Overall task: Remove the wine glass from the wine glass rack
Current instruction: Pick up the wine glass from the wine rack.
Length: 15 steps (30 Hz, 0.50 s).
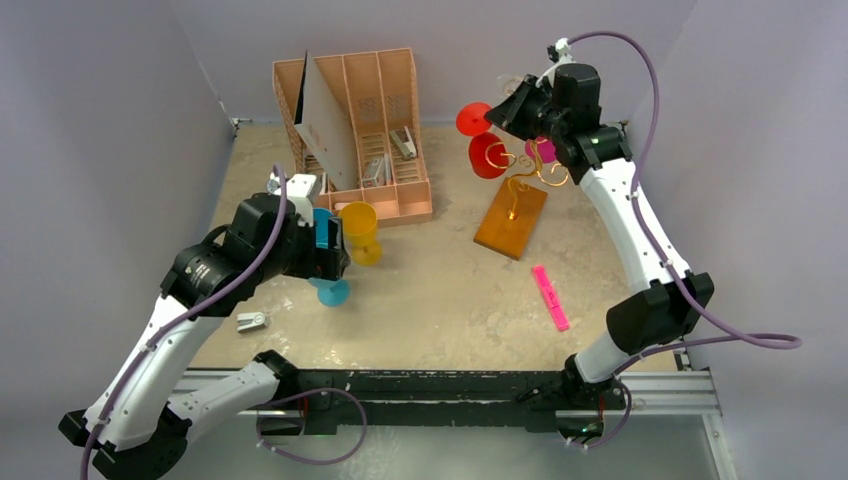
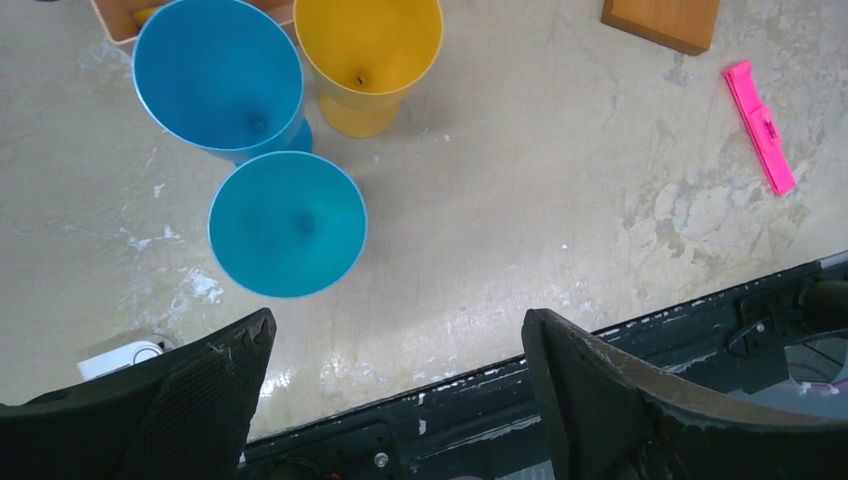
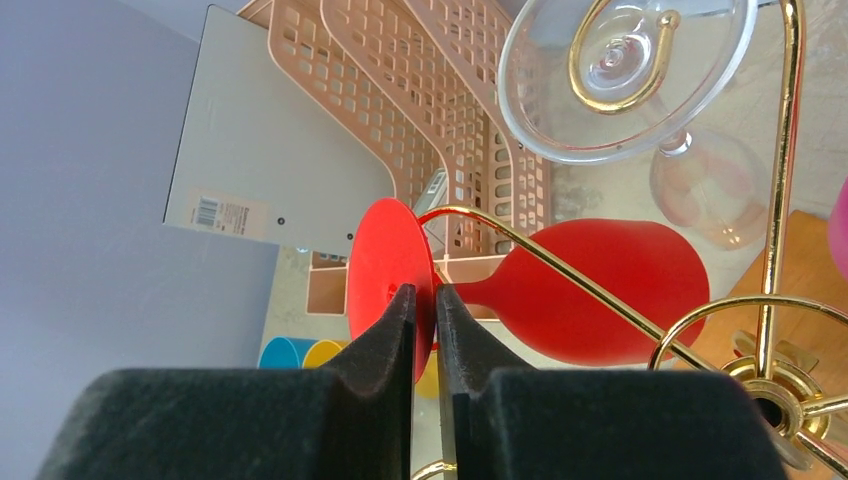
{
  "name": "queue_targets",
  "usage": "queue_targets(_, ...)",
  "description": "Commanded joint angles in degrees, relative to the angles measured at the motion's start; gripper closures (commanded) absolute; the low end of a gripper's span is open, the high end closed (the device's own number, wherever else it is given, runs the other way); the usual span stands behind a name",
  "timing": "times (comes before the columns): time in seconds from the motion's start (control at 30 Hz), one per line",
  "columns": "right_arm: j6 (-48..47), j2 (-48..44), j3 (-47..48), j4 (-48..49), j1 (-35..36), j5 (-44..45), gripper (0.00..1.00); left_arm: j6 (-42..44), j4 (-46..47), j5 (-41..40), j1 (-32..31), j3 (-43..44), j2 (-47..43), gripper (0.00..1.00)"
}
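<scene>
Beige, mottled tabletop [image 1: 440, 300] carries a pink-tan slotted file organiser [image 1: 385, 120] at the back, with a grey board [image 3: 270, 170] leaning in it. Right of that stands the wine glass rack [image 1: 512, 220], gold wire arms on an orange-brown wooden base. There is a white barcode label [image 3: 220, 213] on the board, its print too small to read.

A red wine glass [image 3: 610, 290] hangs sideways on a gold arm, its foot towards the organiser. The right pincer [image 3: 426, 300] is pressed nearly closed on the rim of that red foot, one pad on each face of the disc.

The left pincer [image 2: 398, 322] hangs wide apart and holds nothing. It is above the tabletop, well away from the rack.

Only the right wrist view plainly shows the label and a clear glass [image 3: 625, 75] hung on another arm. Only the left wrist view looks down into two blue cups [image 2: 218, 75] and a yellow cup [image 2: 368, 50], which stand close together. A pink clip [image 2: 762, 125] lies near the front rail.
</scene>
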Motion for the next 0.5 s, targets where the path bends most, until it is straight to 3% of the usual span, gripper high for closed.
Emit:
queue_targets(0.0,-1.6,-1.5,0.0,-2.6,-0.2,-0.2,1.00,-0.9,0.3,-3.4,0.1,2.3,-2.0,0.08)
queue_targets(0.27,5.2,-1.4,0.2,-1.0,-0.3,-4.6,1.00,-1.3,0.1,-3.3,0.2,2.3,-2.3,0.08)
queue_targets(0.47,10.3,-2.9,-1.6,2.4,-0.4,-2.9,1.00,-1.6,0.0,-3.0,0.2,2.4,-3.0,0.08)
